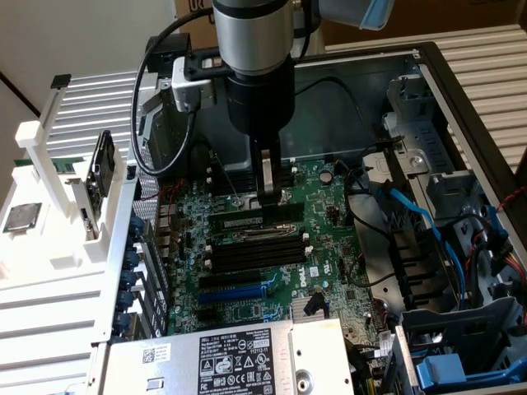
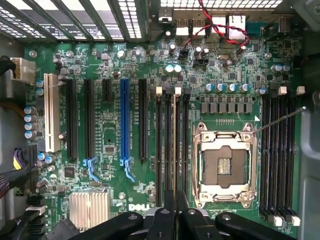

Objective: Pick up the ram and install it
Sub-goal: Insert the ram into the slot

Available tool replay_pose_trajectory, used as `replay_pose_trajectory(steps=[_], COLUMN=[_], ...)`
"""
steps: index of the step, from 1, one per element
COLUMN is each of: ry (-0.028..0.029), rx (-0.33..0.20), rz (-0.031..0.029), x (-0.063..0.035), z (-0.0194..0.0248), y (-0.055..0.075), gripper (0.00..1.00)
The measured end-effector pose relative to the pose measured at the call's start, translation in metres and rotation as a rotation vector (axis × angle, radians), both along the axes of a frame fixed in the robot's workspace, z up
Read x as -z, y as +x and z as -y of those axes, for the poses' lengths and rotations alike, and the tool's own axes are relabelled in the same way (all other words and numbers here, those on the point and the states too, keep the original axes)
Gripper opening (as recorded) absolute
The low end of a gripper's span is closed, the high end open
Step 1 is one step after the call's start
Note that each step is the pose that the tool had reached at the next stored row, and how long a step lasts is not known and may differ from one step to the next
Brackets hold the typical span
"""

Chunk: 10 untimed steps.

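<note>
The ram (image 2: 175,150) stands on its edge, seen as a thin line running along a black memory slot (image 2: 165,150) beside the empty processor socket (image 2: 225,165). My gripper (image 2: 175,216) is shut on the ram, one finger against each face. In the exterior view the gripper (image 1: 269,200) points straight down onto the motherboard, and the ram (image 1: 239,220) shows as a narrow green strip at the top of the bank of memory slots (image 1: 255,251). Whether the ram is pushed fully into the slot I cannot tell.
The open computer case has blue cables (image 1: 420,222) and drive cages at the exterior view's right. A silver power supply (image 1: 239,358) lies in front. A white fixture (image 1: 74,271) at the exterior view's left carries a square processor chip (image 1: 20,216). Another slot bank (image 2: 280,155) flanks the socket.
</note>
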<state>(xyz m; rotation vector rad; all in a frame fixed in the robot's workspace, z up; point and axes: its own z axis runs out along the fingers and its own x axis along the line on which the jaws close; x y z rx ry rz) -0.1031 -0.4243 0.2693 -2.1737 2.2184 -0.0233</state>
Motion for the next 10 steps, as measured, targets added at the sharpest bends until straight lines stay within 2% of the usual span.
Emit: replay_pose_trajectory(steps=[6, 10], ry=[0.0001, 0.0002], rx=[-0.008, -0.018], rz=[0.0001, -0.0003], x=[0.0023, 0.0036], z=[0.0033, 0.0083], y=[-0.0002, 0.0013], gripper=[0.12, 0.12])
